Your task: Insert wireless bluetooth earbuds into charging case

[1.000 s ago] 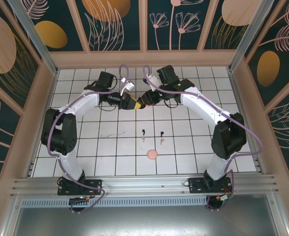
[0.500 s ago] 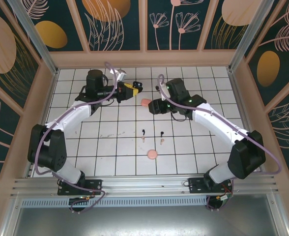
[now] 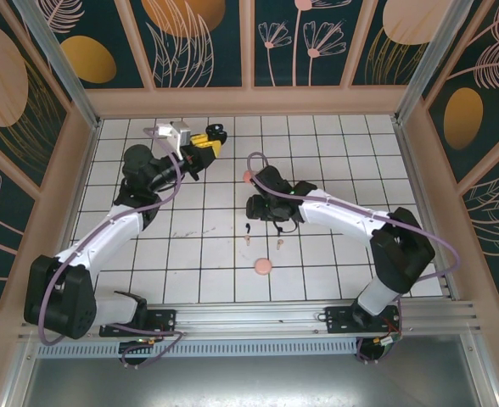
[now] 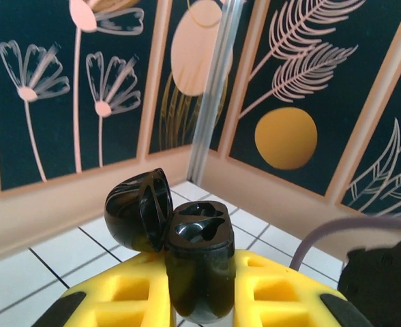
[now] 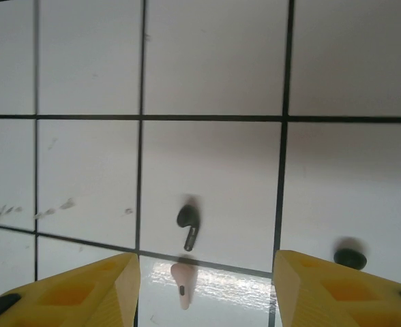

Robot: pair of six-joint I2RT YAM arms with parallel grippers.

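My left gripper (image 4: 200, 300) is shut on a black charging case (image 4: 197, 262), which stands upright between the yellow fingers with its lid (image 4: 139, 210) hinged open and both sockets bare. In the top view that gripper (image 3: 209, 140) is raised near the far wall with the case (image 3: 215, 130). My right gripper (image 5: 206, 293) is open and points down at the floor, nothing between its fingers. Just ahead of it lie a black earbud (image 5: 189, 225) and a pale pink earbud (image 5: 181, 279), with another black earbud (image 5: 350, 257) to the right. From above, the right gripper (image 3: 256, 210) hovers just behind these buds (image 3: 247, 227).
A pink case (image 3: 248, 176) lies on the tiles behind the right gripper. A round peach case (image 3: 262, 267) lies nearer the arm bases. A second pair of buds, black (image 3: 280, 229) and pale (image 3: 280, 246), lies to the right. Patterned walls enclose the white tiled floor (image 3: 343, 254).
The two grippers have parted. The left arm swung back and left with the black case. The right gripper left the pink case on the tiles, opened wider and came down over the earbuds.
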